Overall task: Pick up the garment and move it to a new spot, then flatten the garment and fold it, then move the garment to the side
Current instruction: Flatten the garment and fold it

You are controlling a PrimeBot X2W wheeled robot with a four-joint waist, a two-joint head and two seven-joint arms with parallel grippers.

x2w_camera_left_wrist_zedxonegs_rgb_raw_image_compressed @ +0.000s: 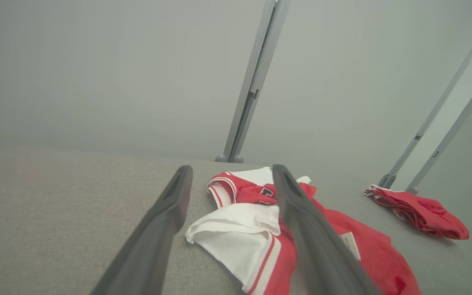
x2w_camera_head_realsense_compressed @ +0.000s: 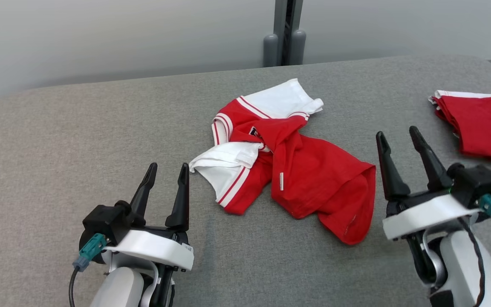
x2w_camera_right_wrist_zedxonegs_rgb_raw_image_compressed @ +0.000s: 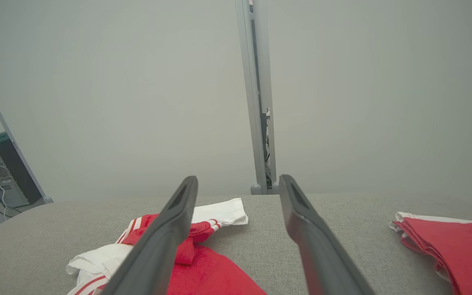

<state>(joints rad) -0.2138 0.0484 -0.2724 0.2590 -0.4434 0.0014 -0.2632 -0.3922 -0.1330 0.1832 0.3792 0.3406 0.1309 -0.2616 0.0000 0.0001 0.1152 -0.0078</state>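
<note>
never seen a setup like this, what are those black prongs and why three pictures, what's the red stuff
The black prongs are a robot's two grippers, its hands. The head view looks down from its head: the left gripper sits lower left, the right gripper lower right. The other two pictures come from cameras on each wrist, looking along that gripper's own fingers. Both grippers are open and hold nothing. Between them, on the grey padded surface, lies a crumpled red and white garment. A second red garment, folded, lies at the far right.
</note>
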